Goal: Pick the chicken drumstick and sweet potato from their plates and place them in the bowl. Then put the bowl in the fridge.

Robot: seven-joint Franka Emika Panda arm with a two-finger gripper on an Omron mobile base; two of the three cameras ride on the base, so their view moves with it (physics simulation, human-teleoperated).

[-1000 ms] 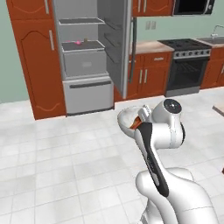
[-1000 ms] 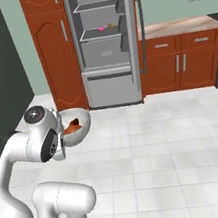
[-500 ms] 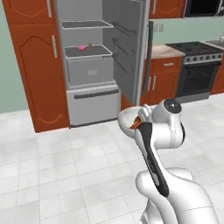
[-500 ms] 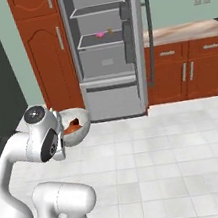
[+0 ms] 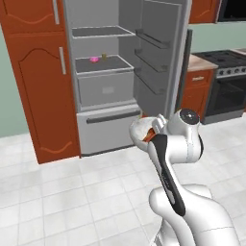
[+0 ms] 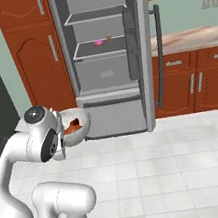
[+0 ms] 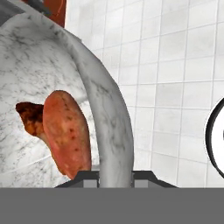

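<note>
The fridge [image 5: 110,77] stands open directly ahead of the robot, its door swung out to the right. Inside it, flat grey shelves sit above a grey drawer box; the lower freezer drawer [image 5: 108,129] with its bar handle is closed. A small pink item [image 5: 94,59] and a small tan item [image 5: 104,56] rest on the middle shelf [image 5: 103,65], toward its rear. Reddish-brown cabinets [image 5: 33,81] flank the fridge on the left; a black oven [image 5: 230,91] stands well apart to the right.

The bowl [image 6: 76,127] is carried at the arm's wrist, low and in front of the freezer drawer, below the level of the middle shelf. It is near the fridge but still outside the compartment. In the hand view, the rim [image 7: 109,118] passes between the two finger tips, one tip inside the wall and one outside.

The gripper [image 7: 116,177] is clamped narrow on the bowl rim; the bowl hangs from that single edge grip.

The sweet potato [image 7: 65,133] lies inside the bowl against the wall near the gripped edge. The chicken drumstick [image 7: 29,116] lies just beside it, touching it, deeper in the bowl.

Controlling relation: the target shelf lies ahead of and above the bowl. Judged from these views, the next move requires driving the base closer to the fridge, with the arm and bowl held as they are. An off-centre rim grip risks tilting the load.
</note>
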